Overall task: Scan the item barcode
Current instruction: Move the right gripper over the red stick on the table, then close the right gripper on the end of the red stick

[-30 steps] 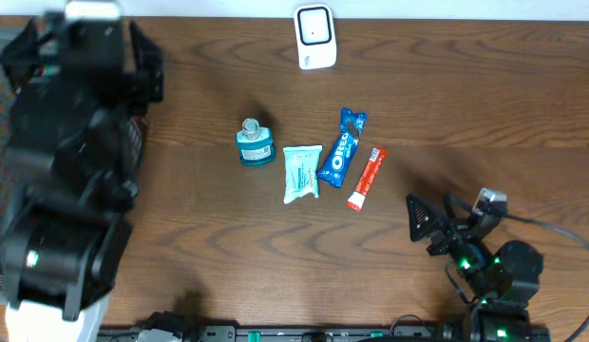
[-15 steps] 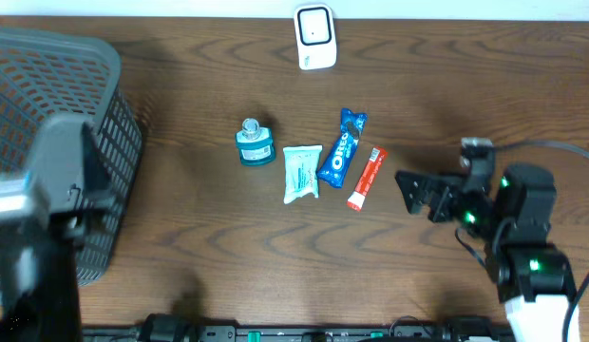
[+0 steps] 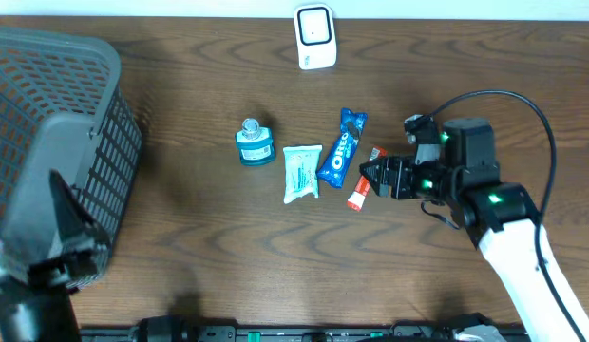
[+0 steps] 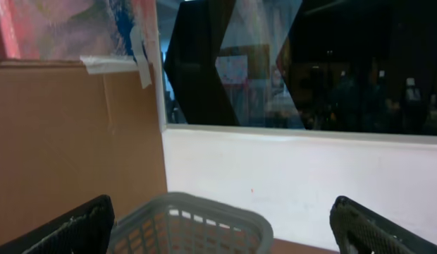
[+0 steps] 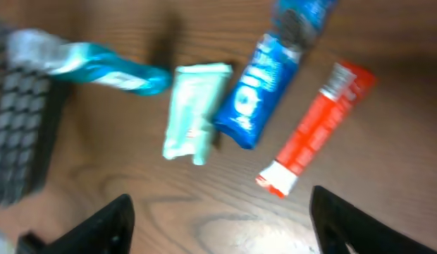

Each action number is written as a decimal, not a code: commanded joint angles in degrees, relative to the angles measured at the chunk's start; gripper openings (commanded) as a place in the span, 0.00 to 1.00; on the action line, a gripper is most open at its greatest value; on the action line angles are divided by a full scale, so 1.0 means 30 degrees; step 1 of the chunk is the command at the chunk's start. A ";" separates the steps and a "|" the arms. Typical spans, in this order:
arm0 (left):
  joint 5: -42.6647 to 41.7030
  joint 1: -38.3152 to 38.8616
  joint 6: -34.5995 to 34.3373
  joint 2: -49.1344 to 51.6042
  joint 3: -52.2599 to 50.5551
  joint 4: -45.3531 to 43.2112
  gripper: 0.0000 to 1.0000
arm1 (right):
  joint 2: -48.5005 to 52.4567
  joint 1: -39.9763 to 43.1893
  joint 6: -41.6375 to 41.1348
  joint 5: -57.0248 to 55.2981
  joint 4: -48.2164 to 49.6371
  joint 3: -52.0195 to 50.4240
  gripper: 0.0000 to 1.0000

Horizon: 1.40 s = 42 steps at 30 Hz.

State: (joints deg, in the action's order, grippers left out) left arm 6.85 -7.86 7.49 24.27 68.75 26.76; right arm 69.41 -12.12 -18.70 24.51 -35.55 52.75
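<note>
Red tube [image 5: 315, 129], at five o'clock from the scanner [image 3: 315, 36]: approach step apparently in hand; right gripper [image 5: 220, 224] hovers spread (empty); next, straddle and pinch.

Surface [image 3: 199, 256]: dark brown wood grain, fills the overhead frame. White wall [image 4: 289, 176]: centre, left wrist view. Window [image 4: 331, 63]: above it, dark, faint reflections. Brown board [image 4: 70, 141]: left. Poster [image 4: 63, 25]: upper left.

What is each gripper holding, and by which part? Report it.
Nothing is held. The right gripper hangs open over the red tube with its fingers clear of it. The left gripper is open and empty near the basket.
</note>
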 commanded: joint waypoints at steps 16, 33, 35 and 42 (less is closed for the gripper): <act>-0.2222 -0.0954 -0.1246 -0.1552 -0.2004 -0.1953 0.98 | 1.1140 -0.3439 -0.7053 -0.8641 -0.6892 0.8029 0.72; -0.1996 -0.0619 -0.1246 -0.1559 -0.1800 -0.4743 0.98 | 1.5140 -0.3475 -0.7541 -0.9639 -0.4204 0.8772 0.51; -0.2004 -0.0619 -0.1246 -0.1559 -0.1800 -0.4532 0.98 | 1.5234 -0.3475 -0.7541 -0.9639 -0.3993 0.8772 0.51; -0.1982 -0.0619 -0.1239 -0.1559 -0.1800 -0.3140 0.98 | 1.5344 -0.3475 -0.7548 -0.9646 -0.3716 0.8772 0.50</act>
State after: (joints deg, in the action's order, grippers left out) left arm 1.21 -9.96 4.32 20.10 62.50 17.32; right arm 114.50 -22.52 -40.40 -3.46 -46.98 78.02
